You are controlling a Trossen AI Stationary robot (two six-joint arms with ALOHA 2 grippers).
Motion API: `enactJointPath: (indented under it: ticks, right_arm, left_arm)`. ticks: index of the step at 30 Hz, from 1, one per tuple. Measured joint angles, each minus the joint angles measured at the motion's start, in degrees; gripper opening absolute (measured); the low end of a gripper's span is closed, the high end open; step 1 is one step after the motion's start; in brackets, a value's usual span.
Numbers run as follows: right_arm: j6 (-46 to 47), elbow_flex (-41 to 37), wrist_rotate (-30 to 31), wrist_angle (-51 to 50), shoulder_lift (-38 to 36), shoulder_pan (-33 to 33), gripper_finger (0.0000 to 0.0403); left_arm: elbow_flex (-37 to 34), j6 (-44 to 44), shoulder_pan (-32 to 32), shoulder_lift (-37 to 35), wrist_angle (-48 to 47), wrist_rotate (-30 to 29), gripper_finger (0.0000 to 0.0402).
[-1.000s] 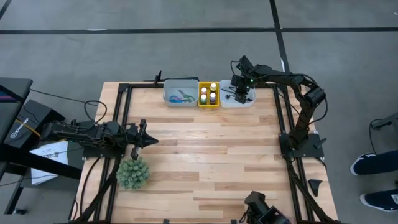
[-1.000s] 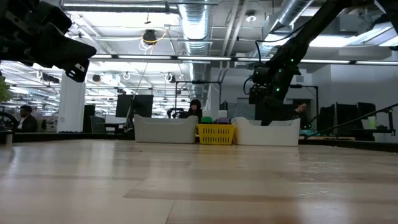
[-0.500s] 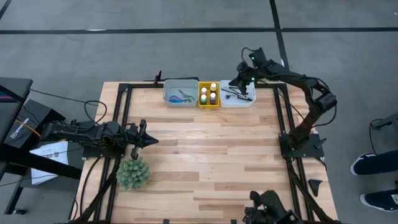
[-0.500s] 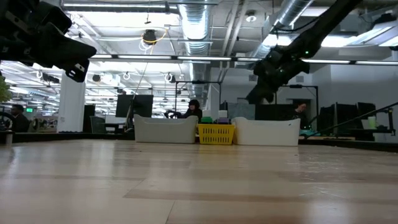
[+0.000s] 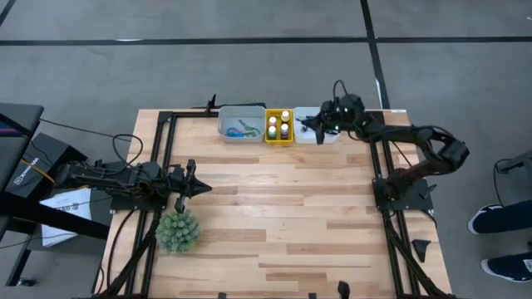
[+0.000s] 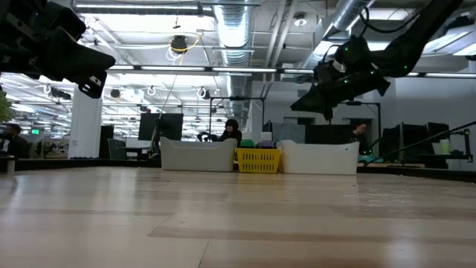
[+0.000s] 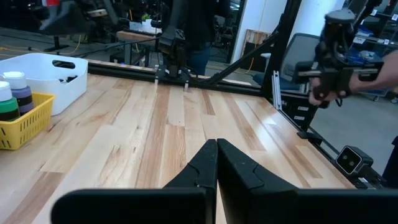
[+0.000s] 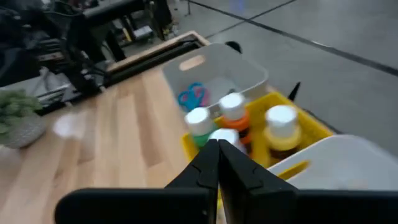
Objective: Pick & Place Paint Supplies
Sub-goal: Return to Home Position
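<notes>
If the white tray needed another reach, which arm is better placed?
Right. The right gripper, shut, hangs over the white tray at the far edge of the table; the left gripper waits near the left edge, far from that tray.

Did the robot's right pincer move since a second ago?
Yes. In the low view, the right pincer swung from pointing down at the white tray to lying nearly level, a bit higher above it.
</notes>
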Motion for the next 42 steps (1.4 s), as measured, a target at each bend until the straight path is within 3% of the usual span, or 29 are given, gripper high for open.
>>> enactJointPath:
  ticks: [8,19,33,42]
  right_arm:
    - [3.02,-4.23,0.96,4.05,-0.35,10.76,0.0]
    - [6.9,-4.23,16.52,11.4,-0.35,28.67,0.0]
    - [8.55,-4.34,27.19,14.57,-0.32,42.3,0.0]
    - [11.59,-11.23,30.57,21.96,-0.28,45.71,0.0]
  left_arm:
    - [0.0,0.0,0.02,0.0,-0.02,0.0,0.0]
    - [0.0,0.0,0.0,0.0,-0.02,0.0,0.0]
    - [0.0,0.0,0.01,0.0,-0.02,0.0,0.0]
    - [0.0,0.0,0.02,0.0,0.0,0.0,0.0]
